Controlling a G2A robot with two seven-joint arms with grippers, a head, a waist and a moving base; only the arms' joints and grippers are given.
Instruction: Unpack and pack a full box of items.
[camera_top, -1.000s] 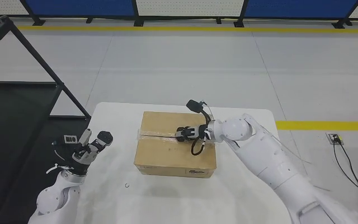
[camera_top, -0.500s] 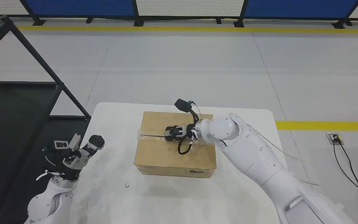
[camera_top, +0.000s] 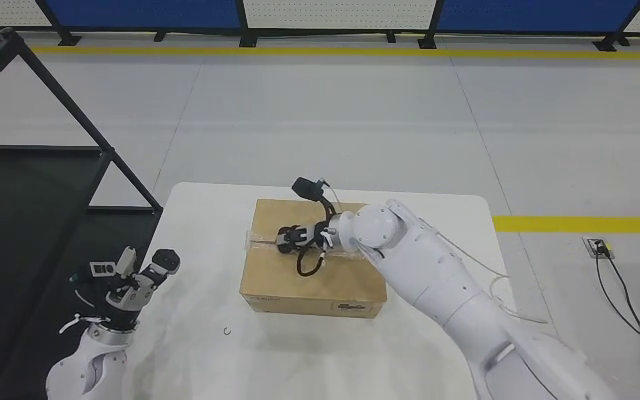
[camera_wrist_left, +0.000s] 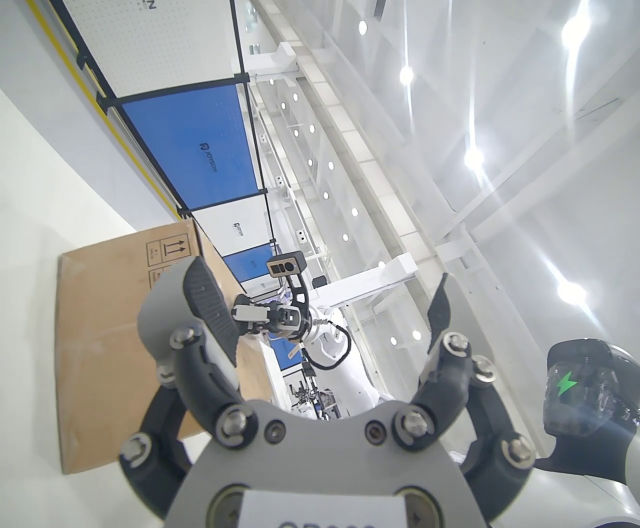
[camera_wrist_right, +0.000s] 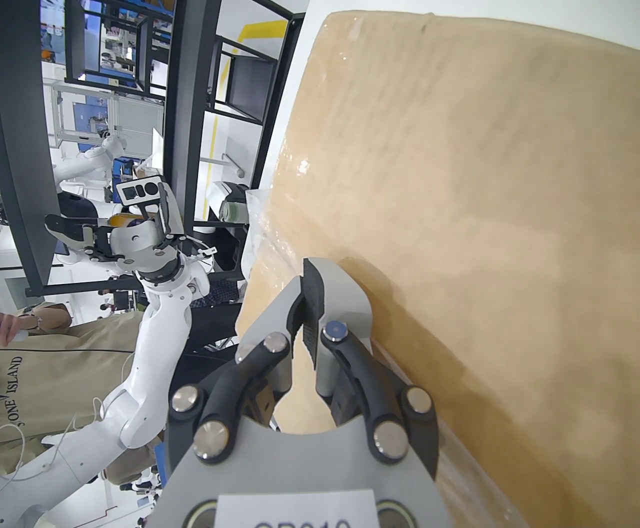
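Note:
A closed brown cardboard box (camera_top: 340, 285) sits in the middle of the white table (camera_top: 200, 220), with clear tape (camera_top: 262, 240) running along its top seam. My right gripper (camera_top: 287, 238) is shut, its tips resting on the box top at the seam near the left end. In the right wrist view the shut fingertips (camera_wrist_right: 306, 285) press against the box (camera_wrist_right: 450, 175), and a loose end of tape (camera_wrist_right: 252, 220) hangs past the box edge. My left gripper (camera_top: 137, 274) is open and holds nothing, off the table's left edge and tilted upward (camera_wrist_left: 320, 280), away from the box (camera_wrist_left: 115, 325).
A small dark ring (camera_top: 229, 331) lies on the table in front of the box's left corner. A black metal frame (camera_top: 60, 110) stands left of the table. Bare tabletop surrounds the box on all sides.
My right gripper has slid left along the box's taped seam, staying shut. My left arm has pulled back leftward, away from the table.

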